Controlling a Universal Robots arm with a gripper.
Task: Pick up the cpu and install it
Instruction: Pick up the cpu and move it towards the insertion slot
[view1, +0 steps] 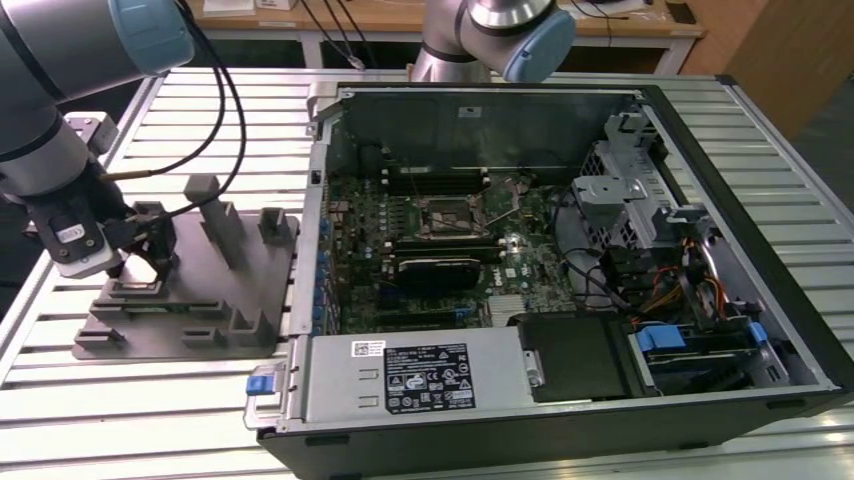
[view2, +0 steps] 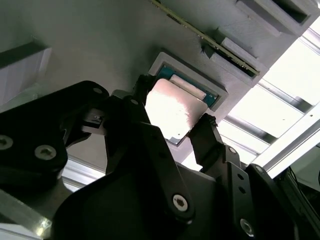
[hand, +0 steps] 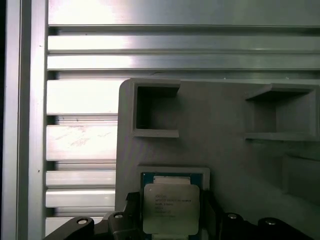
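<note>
Closest to me the slatted metal surface (view1: 80, 400) runs under everything, and on it lies an open computer case (view1: 787, 330) with its grey power supply (view1: 414, 375) at the near edge. A little further back, on the exterior view's left, a grey fixture (view1: 187, 335) sits beside the case, its upright blocks and open pockets standing up from a flat base. The arm reaches down over that fixture, and the end effector (view1: 143, 268) hangs low at the corner away from the case. In both wrist views the cpu (hand: 171, 207) lies flat in a shallow square recess of the fixture, silvery top up and a thin green edge showing round it (view2: 172, 112). The end effector straddles the chip closely on two opposite sides, but I cannot tell whether it has closed on it or stops just short. Deeper inside the case the motherboard (view1: 400, 200) lies flat, its black-framed socket (view1: 451, 215) well apart from the chip. At the far end a second robot arm (view1: 501, 30) stands behind the case.
</note>
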